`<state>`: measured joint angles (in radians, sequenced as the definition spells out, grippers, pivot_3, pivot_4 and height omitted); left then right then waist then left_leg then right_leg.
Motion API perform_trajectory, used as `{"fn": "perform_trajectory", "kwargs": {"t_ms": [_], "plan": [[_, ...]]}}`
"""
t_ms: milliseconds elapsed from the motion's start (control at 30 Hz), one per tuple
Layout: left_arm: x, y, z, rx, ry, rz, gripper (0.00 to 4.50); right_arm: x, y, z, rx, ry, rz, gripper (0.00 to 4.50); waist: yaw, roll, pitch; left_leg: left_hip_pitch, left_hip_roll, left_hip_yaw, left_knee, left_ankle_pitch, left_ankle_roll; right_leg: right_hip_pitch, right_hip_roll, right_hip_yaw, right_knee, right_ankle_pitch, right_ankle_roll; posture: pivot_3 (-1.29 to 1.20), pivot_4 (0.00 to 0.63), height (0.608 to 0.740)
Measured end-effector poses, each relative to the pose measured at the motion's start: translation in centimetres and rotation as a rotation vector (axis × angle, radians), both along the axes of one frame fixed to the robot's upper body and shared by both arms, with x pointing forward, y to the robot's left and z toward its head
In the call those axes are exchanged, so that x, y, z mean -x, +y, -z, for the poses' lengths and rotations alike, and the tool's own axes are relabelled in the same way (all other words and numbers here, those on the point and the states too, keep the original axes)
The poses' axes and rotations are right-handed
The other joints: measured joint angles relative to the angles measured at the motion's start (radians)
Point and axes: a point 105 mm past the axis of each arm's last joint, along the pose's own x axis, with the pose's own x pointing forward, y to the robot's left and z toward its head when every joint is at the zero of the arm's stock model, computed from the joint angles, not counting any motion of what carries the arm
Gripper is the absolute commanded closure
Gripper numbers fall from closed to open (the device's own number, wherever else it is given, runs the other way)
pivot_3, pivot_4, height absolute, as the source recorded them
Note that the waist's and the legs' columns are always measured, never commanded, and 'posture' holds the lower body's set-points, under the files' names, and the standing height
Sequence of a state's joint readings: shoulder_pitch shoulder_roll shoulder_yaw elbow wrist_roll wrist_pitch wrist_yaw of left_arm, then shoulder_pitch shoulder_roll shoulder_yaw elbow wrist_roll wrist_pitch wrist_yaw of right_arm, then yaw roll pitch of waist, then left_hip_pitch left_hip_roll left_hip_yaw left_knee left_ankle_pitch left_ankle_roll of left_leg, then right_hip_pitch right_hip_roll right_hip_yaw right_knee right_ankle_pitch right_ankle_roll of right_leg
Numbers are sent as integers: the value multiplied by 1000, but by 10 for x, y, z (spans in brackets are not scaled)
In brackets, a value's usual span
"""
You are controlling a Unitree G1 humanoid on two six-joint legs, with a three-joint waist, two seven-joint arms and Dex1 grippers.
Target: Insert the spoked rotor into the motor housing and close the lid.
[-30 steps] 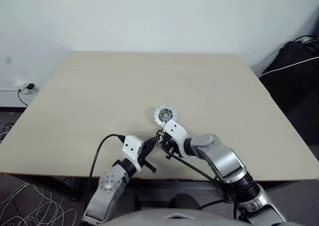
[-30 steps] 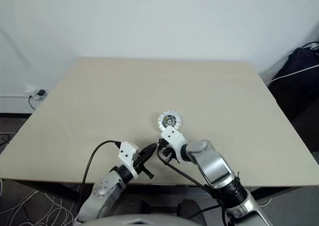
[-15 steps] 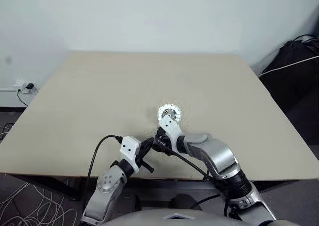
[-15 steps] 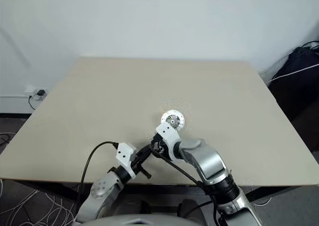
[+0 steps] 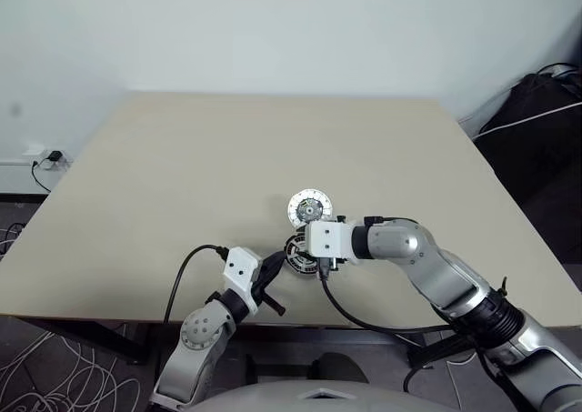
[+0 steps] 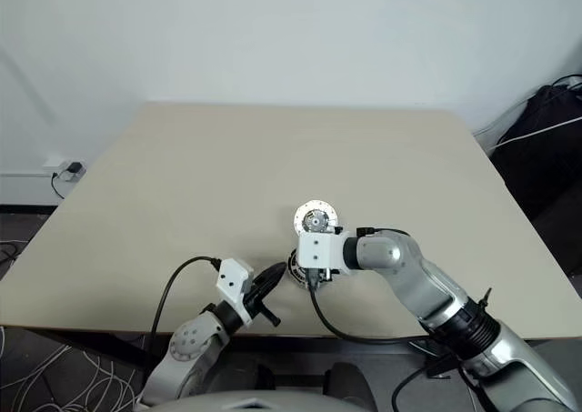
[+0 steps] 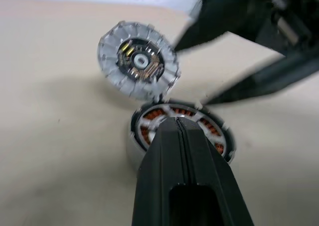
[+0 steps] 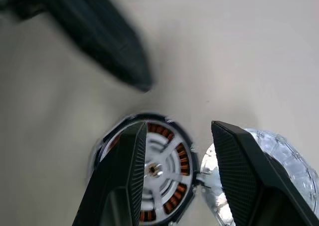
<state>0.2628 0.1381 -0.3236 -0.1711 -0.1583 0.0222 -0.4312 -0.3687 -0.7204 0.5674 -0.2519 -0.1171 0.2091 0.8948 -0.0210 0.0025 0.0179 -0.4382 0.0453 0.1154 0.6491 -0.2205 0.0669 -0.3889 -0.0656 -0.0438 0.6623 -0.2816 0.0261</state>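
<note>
Our right fingers (image 8: 177, 186) now stand apart with nothing between them, where a second ago they were nearly closed low over the motor housing (image 8: 149, 168); the right arm has since lifted and rolled, so the wrist block sits above the housing instead of crowding it. We read this as a release: the spoked rotor (image 8: 158, 170) appears to have been let go into the housing, so the insertion looks done and the lid (image 5: 308, 208) is the next thing to fetch.

Our left fingers (image 7: 182, 136) are pressed together, gripping nothing, their tip just over the near rim of the housing, and that arm has barely shifted.

Seen between the right fingers, the housing is a dark round shell on the worktop (image 5: 182, 175) with a ring of copper-brown windings; pale silver spokes and a small bright hub lie across them, seemingly seated level, though we cannot tell whether the rotor is fully down.

The lid sits tilted just beyond the housing, nearly touching its far edge, inner face up: a silvery segmented ring around a darker middle with a pale centre. It will probably need turning over before it can close the housing.
</note>
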Motion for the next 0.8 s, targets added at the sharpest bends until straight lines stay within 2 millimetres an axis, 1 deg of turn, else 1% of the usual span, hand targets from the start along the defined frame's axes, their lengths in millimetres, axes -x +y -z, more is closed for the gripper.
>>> {"fn": "perform_trajectory", "kwargs": {"t_ms": [100, 167, 267, 367, 467, 633, 800], "plan": [[0, 0, -3, -2, 1, -5, 4500, 1, -5, 3, 73, -30, -80, 2283, 2, 0, 0, 3, 0, 0, 1, 0, 0, 3, 0, 0, 0, 0, 0, 0, 0, 740], [-1, 1, -4, -3, 2, -7, 4500, -3, -11, 6, 128, -65, -118, 2283, 2, -1, 1, 4, 0, 0, 1, 0, 0, 5, -1, 0, 0, 0, 0, 0, 0, 740], [0, 1, -2, -5, 8, -9, 4500, -5, -24, 11, 230, -93, -173, 2283, 5, -1, 1, 5, 0, 0, 1, 0, 0, 6, -2, 0, -1, 0, 0, 0, 0, 740], [0, 2, -2, -6, 12, -12, 4500, -3, -39, 20, 344, -95, -247, 2283, 8, -1, 1, 5, 0, 0, 0, 0, 0, 6, -2, 1, -1, 0, 0, 0, 0, 740], [1, 3, -1, -5, 13, -13, 4500, -2, -46, 28, 402, -89, -292, 2283, 8, -1, 1, 6, 0, 0, 0, 0, 0, 6, -2, 2, -1, 0, 0, 0, 0, 740], [3, 4, 1, -4, 18, -21, 4500, -4, -50, 41, 452, -79, -330, 2283, 7, -1, 1, 6, 0, 0, 0, 0, 0, 6, -3, 3, -1, 0, 0, 0, 0, 740], [4, 7, 7, -5, 21, -31, 4500, -10, -46, 44, 464, -88, -346, 2283, 8, 0, 1, 6, 0, 0, 0, 0, 0, 6, -3, 3, 0, 0, -1, 0, 0, 740]]}}
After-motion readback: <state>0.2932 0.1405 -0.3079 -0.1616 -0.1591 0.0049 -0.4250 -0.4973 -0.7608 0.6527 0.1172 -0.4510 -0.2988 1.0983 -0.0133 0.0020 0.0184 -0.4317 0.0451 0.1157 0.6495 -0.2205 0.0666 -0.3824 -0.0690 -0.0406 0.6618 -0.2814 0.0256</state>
